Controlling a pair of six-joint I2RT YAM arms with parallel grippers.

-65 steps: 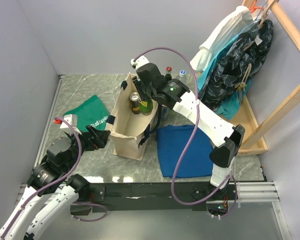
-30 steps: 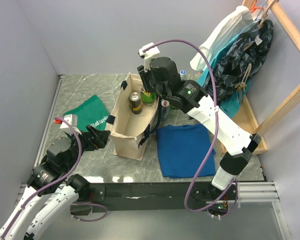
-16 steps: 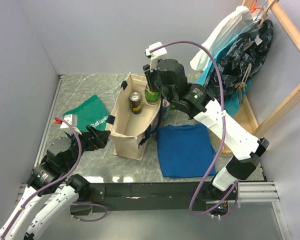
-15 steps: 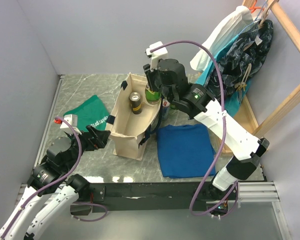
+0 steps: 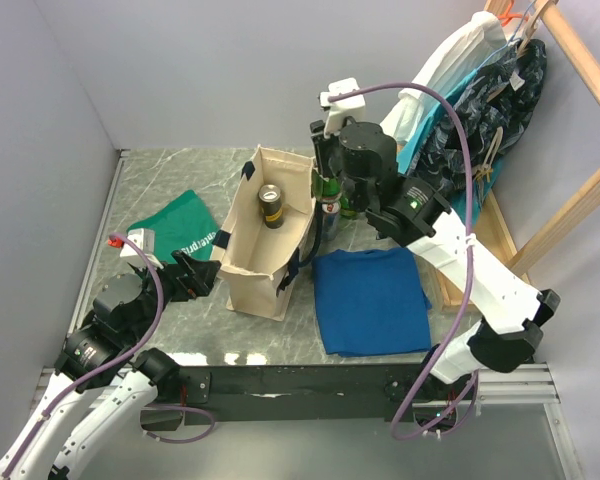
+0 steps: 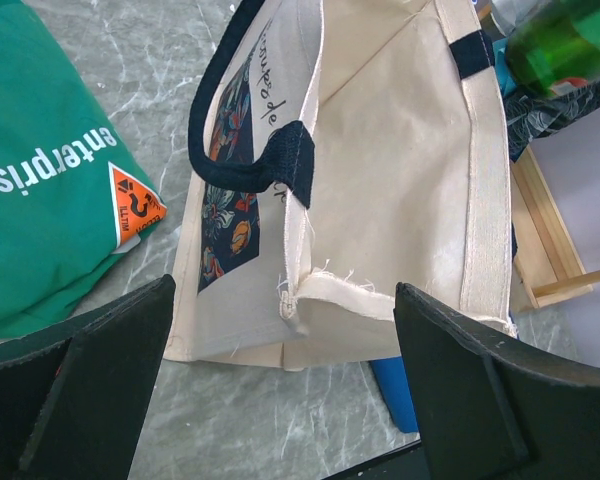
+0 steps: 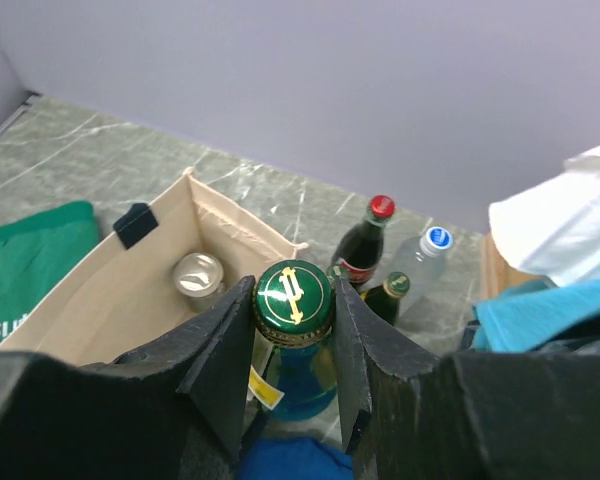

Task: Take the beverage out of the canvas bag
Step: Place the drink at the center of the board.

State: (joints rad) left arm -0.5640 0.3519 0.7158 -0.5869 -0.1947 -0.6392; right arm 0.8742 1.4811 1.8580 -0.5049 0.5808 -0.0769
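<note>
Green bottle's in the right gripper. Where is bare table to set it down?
Bare table for the green bottle lies behind the green cloth, left of the canvas bag. A narrower strip runs in front of the bag and blue cloth. Crowded: the standing bottles right of the bag, then the hanging clothes.

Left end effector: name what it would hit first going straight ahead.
The canvas bag, squarely ahead of the open left end effector in the wrist view; how far off is unclear.
</note>
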